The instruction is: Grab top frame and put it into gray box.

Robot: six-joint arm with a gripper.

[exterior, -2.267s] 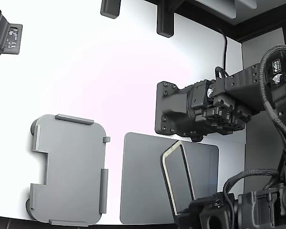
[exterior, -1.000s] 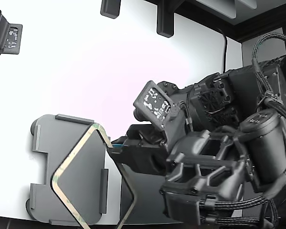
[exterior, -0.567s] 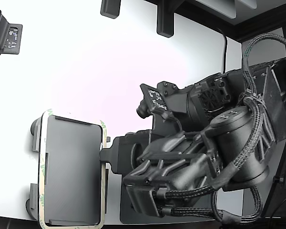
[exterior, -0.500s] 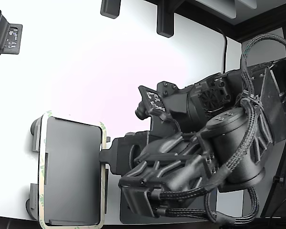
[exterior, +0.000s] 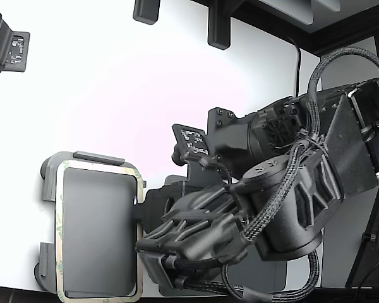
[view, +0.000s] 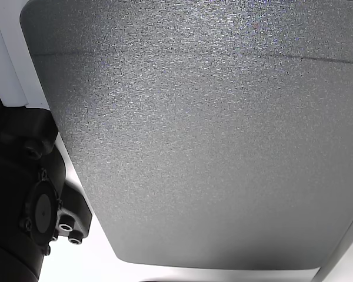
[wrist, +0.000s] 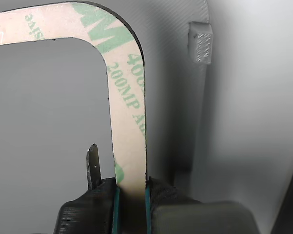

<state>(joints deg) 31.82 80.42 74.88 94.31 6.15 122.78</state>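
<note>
The top frame (exterior: 98,166), a thin cream ring with green print, lies flat over the gray box (exterior: 48,169) at the exterior view's lower left, its right and bottom sides over the box's raised tabs. My gripper (exterior: 139,212) is shut on the middle of the frame's long side nearest the arm. In the wrist view the gripper (wrist: 131,189) clamps the frame's strip (wrist: 127,97) between its two pads, above the gray box floor (wrist: 49,126), with an edge tab (wrist: 200,43) beside it. I cannot tell whether the frame touches the box.
A dark gray flat plate (view: 194,147) lies to the exterior view's right of the box, mostly hidden under my arm (exterior: 240,227). A second black arm (exterior: 252,136) hangs just behind it. Black fixtures (exterior: 6,47) stand at the table's far edge.
The frame swung from tilted above the dark plate to flat over the gray box. In the last half second it came lower, still over some of the box's tabs, and the arm dropped.
</note>
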